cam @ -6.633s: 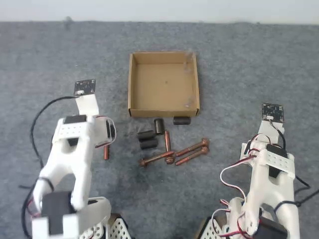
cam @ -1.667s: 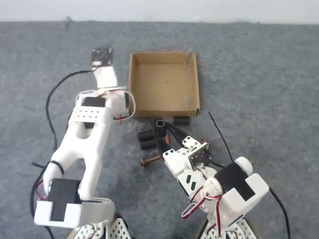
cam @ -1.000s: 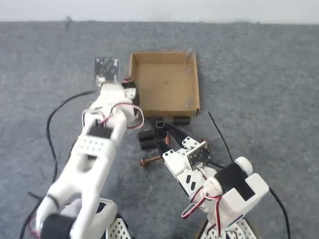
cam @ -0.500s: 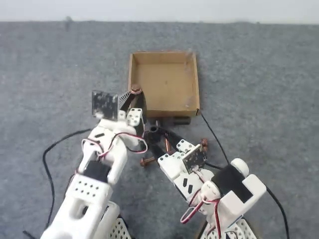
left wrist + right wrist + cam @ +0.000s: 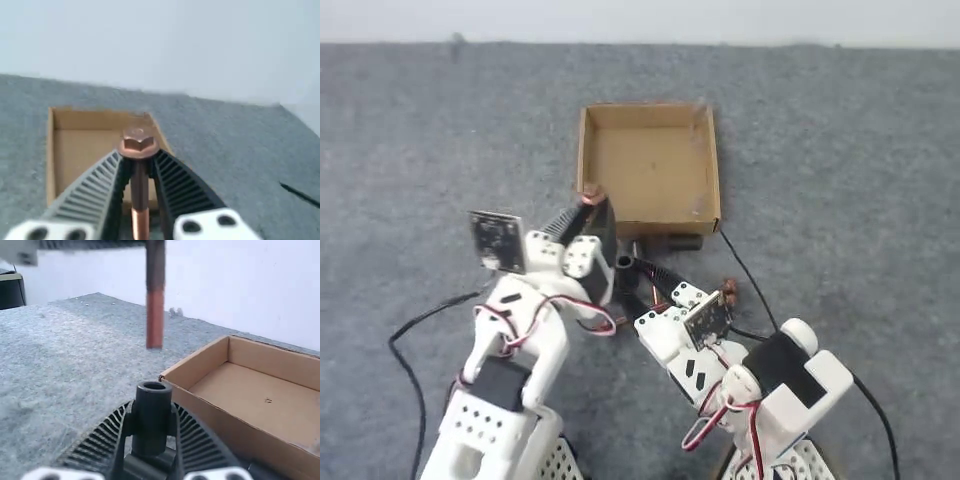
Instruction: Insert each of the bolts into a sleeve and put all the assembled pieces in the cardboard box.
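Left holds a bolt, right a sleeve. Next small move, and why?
Probably ease the left end effector to the right and nearer the robot, toward the sleeve: its bolt hangs tip-down higher than the upright sleeve in the right end effector, clear of the open bore and still off to its left though, in the right wrist view, roughly in line.

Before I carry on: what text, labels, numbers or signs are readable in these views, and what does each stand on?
No readable text in any view.
Brown cardboard box: plain walls; a tiny dark speck on its floor, too small to tell.
Dark square boards on the arms' wrists: fine light specks, too small to read.
Copper hex-head bolt and black cylindrical sleeve: no marking visible.
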